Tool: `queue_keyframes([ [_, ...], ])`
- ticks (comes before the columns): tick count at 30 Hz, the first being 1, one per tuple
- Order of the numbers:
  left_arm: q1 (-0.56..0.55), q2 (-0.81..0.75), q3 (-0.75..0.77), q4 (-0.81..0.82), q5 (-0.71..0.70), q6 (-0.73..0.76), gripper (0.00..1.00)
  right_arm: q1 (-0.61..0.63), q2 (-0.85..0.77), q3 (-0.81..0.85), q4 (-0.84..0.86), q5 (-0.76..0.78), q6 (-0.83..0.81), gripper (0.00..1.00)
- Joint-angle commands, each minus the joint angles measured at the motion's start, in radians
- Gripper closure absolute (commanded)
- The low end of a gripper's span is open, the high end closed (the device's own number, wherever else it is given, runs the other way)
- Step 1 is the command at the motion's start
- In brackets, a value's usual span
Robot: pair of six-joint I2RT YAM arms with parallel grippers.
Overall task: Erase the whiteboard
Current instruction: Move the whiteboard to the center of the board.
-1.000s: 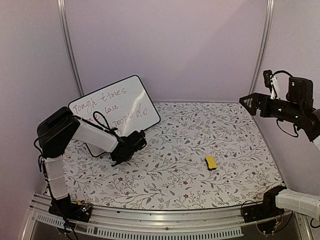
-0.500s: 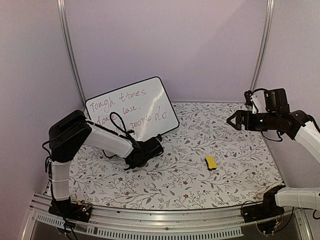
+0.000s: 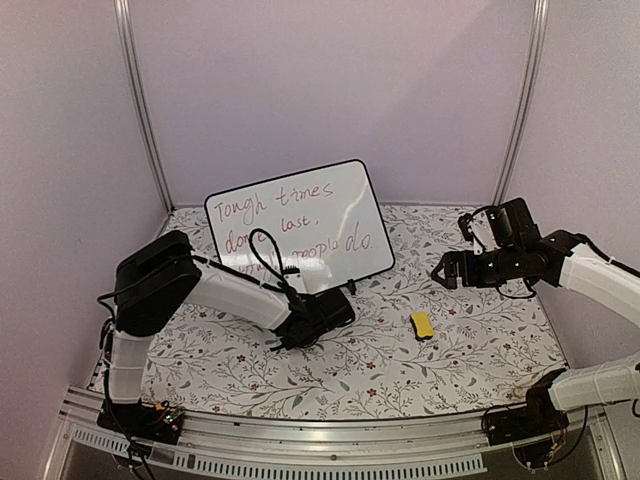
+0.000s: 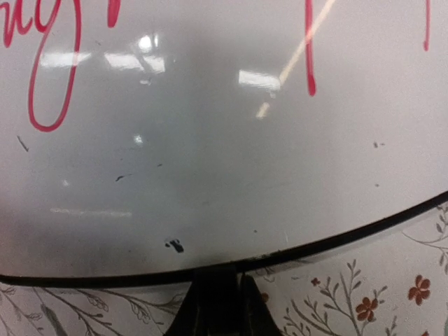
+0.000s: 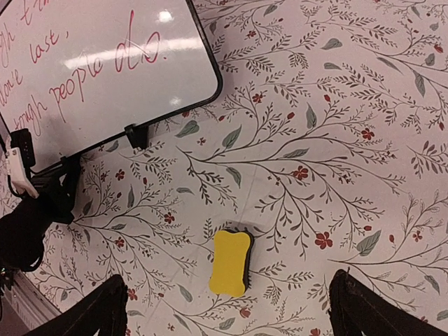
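Observation:
The whiteboard stands tilted at the back centre-left, with red handwriting on its face. My left gripper is shut on its black lower edge. In the left wrist view the board fills the frame and my gripper pinches the frame. A yellow eraser with a black base lies on the floral cloth at the right. My right gripper hovers open above it. In the right wrist view the eraser lies between the spread fingers, and the board shows at the upper left.
The floral tablecloth covers the table. Lilac walls with metal posts close in the back and sides. A metal rail runs along the near edge. A black board foot rests on the cloth.
My left arm has dragged the whiteboard to the right, toward the table's centre. My right arm has come down and left, over the eraser.

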Motion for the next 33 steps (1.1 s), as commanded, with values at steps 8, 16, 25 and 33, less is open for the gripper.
queue_keyframes([
  [8, -0.066, 0.033, -0.009, -0.03, 0.107, 0.036, 0.97, 0.034, 0.038, -0.006, 0.039, 0.065, 0.027, 0.01],
  [16, -0.081, -0.004, -0.027, -0.031, 0.121, 0.04, 0.75, 0.033, 0.026, 0.039, 0.003, 0.104, 0.003, 0.01],
  [25, -0.113, -0.072, -0.04, -0.032, 0.13, 0.054, 0.35, 0.034, 0.033, 0.072, -0.028, 0.163, 0.003, 0.01],
  [33, -0.151, -0.205, -0.079, -0.065, 0.131, 0.049, 0.01, 0.034, 0.013, 0.086, -0.035, 0.222, 0.013, 0.01],
])
